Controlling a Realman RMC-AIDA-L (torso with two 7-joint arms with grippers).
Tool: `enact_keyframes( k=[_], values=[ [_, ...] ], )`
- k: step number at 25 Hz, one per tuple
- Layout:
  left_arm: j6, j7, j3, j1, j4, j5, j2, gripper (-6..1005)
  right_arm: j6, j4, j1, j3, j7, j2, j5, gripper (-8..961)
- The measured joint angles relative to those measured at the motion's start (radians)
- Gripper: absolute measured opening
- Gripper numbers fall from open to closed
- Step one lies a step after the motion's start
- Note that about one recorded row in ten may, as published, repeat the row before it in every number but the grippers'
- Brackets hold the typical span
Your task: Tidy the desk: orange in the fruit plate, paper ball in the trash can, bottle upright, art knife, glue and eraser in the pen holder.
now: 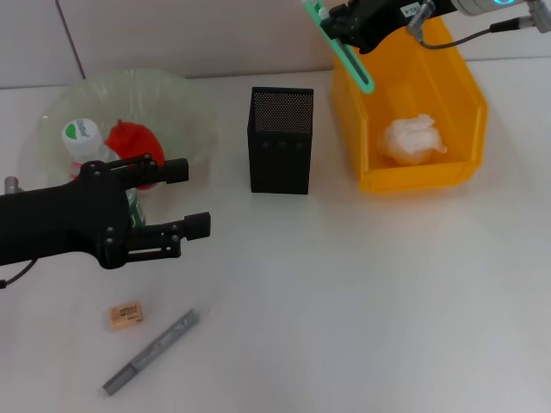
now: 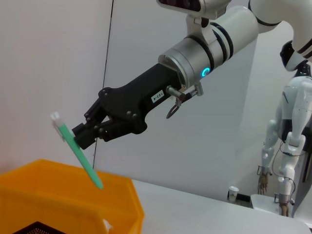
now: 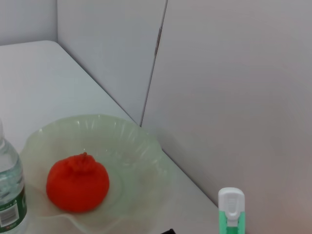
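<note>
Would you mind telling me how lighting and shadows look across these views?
Head view: even, diffuse light, faint shadows beside the pen holder and under the left gripper. Left wrist view: right gripper dark against a bright wall. Right wrist view: soft, no glare on the fruit plate.

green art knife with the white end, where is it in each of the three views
Head view: the green plastic art knife is at top centre, held by the right gripper over the yellow plastic bin's far-left corner.
Left wrist view: the knife hangs slanted at left, clamped in the right gripper above the yellow bin.
Right wrist view: only its white-capped end shows at the bottom edge.
Shared landmark: the yellow bin in head and left wrist views; the right wrist view lacks it.
</note>
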Motion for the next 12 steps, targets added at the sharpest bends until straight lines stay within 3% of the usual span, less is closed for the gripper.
enact_keyframes(
  k=[12],
  values=[
    [0.000,0.002,0.000,0.000,-0.002,0.000,0.000,799,0.059,0.046,0.012,0.004,-0.059,0.001,0.077,104]
  ],
)
